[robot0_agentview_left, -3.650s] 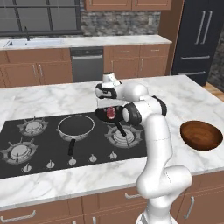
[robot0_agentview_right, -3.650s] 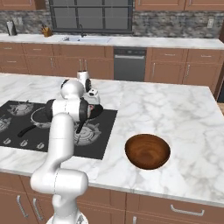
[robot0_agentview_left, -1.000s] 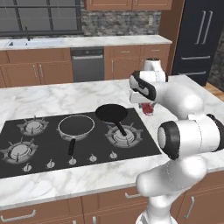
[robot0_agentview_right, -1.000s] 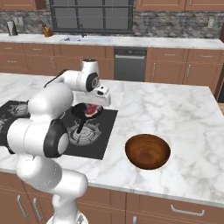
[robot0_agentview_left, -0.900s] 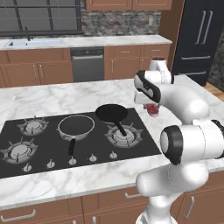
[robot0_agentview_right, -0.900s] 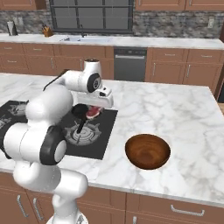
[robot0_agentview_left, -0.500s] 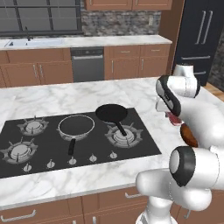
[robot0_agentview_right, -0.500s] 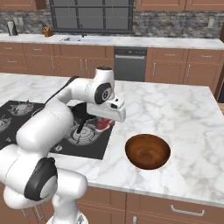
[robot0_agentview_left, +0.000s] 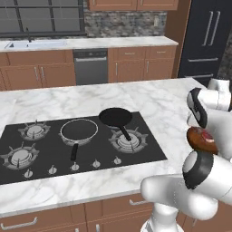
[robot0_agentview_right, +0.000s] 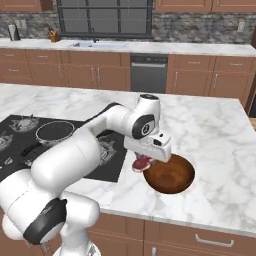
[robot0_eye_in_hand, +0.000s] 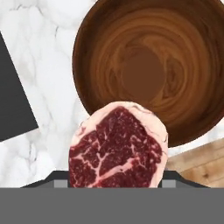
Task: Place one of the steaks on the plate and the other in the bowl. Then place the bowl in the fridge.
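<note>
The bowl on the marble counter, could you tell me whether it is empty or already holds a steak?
Empty. The bowl shows only its bare brown inside; the steak hangs in the pincer beside its rim, not yet inside.

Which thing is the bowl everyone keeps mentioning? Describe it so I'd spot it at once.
Start at the marble island counter and look past the right edge of the black cooktop. The bowl sits there near the counter's front edge. Unlike the black long-handled pans on the burners, it is deep, glossy reddish-brown and handleless, with the end effector holding a red steak at its rim.
</note>
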You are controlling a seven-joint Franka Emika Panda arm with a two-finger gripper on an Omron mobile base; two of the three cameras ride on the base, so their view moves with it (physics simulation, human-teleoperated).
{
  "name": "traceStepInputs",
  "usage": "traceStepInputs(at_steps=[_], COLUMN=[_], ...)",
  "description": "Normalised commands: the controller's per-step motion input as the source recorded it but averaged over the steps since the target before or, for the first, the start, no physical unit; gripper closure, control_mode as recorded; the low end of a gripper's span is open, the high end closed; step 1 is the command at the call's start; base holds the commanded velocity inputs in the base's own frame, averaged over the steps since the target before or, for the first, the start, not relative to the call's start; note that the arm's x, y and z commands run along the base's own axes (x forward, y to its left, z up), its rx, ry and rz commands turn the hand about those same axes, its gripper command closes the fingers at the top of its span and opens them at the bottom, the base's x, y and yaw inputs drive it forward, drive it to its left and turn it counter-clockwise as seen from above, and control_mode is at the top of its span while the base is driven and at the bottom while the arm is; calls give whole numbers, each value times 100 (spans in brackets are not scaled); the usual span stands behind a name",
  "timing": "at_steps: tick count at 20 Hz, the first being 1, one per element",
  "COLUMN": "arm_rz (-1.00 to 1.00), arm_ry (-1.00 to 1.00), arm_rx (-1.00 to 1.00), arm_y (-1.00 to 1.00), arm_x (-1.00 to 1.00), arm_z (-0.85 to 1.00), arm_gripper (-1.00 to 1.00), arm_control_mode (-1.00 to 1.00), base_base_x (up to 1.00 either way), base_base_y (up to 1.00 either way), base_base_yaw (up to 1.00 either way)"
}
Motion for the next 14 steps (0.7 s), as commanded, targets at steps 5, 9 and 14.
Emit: traceStepInputs(at_steps=[5,9,14], arm_rz=[17,13,3], arm_ry=[0,5,17], arm_rx=[20,5,0], arm_y=[-97,-47,16], arm_x=[56,33,-2], arm_z=[0,-20,-41], arm_gripper=[100,100,100], arm_control_mode=[-100,-100,-100], base_base_x=[0,0,0], base_base_y=[0,0,0], base_base_yaw=[0,0,0])
